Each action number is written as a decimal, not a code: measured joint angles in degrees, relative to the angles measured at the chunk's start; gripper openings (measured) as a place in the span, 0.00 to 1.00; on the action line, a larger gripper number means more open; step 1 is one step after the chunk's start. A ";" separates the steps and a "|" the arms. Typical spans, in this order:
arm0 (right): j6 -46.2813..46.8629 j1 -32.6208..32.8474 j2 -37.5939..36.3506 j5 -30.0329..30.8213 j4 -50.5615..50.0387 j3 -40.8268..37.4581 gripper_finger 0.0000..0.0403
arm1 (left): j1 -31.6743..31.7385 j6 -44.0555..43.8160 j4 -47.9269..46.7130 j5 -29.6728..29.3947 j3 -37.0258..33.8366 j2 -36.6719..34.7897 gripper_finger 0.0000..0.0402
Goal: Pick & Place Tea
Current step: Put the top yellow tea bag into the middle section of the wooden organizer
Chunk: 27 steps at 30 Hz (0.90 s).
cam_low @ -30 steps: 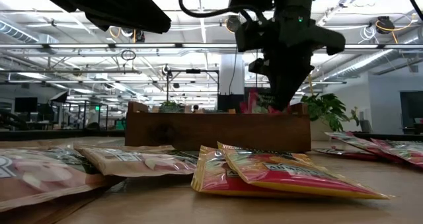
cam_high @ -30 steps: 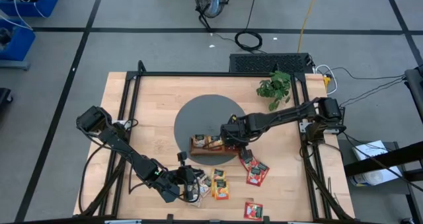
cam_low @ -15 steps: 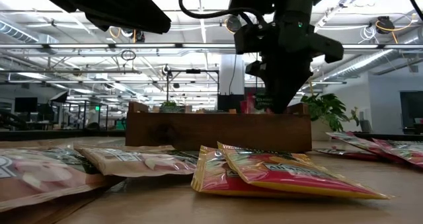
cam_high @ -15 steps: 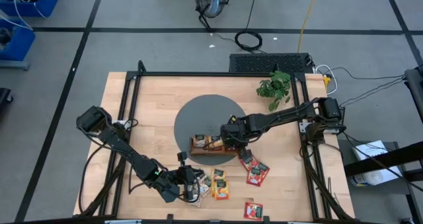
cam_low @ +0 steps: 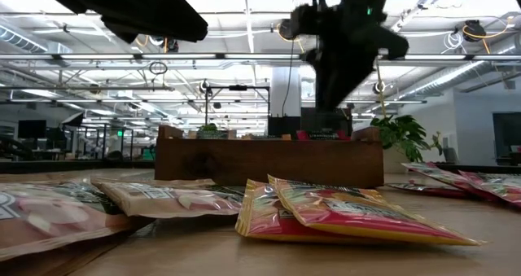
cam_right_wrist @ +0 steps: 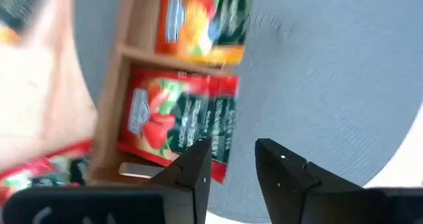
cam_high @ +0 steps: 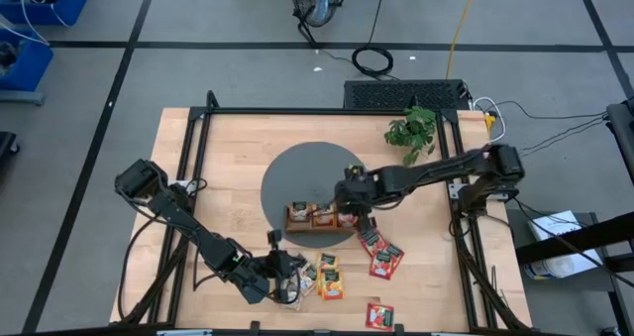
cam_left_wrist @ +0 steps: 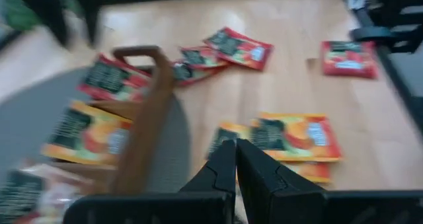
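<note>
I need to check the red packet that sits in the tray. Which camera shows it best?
The right wrist view: the red packet fills the picture, lying in the tray's end compartment beside an orange one. From above it is a small red patch. At table height the tray wall hides nearly all of it.

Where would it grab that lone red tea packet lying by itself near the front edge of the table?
The lone red packet lies flat on the bare wood, apart from the other packets, so probably from straight above, with jaws closing across its shorter width. It is too thin to take from the side; one jaw would likely need to slide under an edge and lift it.
</note>
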 joint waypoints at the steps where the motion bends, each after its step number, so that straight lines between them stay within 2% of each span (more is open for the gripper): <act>1: 0.00 -0.01 -1.56 -0.04 0.42 0.00 0.27 | 0.19 -0.91 0.81 1.01 0.04 0.48 0.05; 4: 0.10 0.94 -6.36 -2.95 2.21 0.02 0.27 | 0.98 -1.40 5.09 4.63 0.08 3.00 0.05; 7: 0.43 3.15 -9.29 -9.83 3.82 -0.07 0.25 | 2.20 2.40 11.77 13.97 0.60 6.31 0.05; 10: 3.16 6.75 -11.06 -13.39 11.73 -4.16 0.23 | 3.25 4.33 16.25 21.50 3.66 9.26 0.05; 14: 6.23 12.73 -11.49 -16.79 29.58 -15.12 0.21 | 3.60 2.52 11.00 21.38 9.48 13.60 0.05; 19: 6.46 20.12 -11.23 -12.29 54.64 -29.61 0.09 | 2.81 1.54 5.10 20.54 16.96 20.83 0.05; 21: 8.00 21.93 -10.87 -11.99 64.24 -34.12 0.03 | 2.85 2.11 4.28 20.53 21.02 23.57 0.05; 23: 10.12 23.26 -9.77 -10.88 71.83 -37.06 0.01 | 3.18 1.98 -0.99 20.34 23.93 25.41 0.05; 27: 14.01 25.10 -6.32 -7.61 74.62 -37.74 0.01 | 4.16 0.28 -8.19 20.06 28.38 27.73 0.05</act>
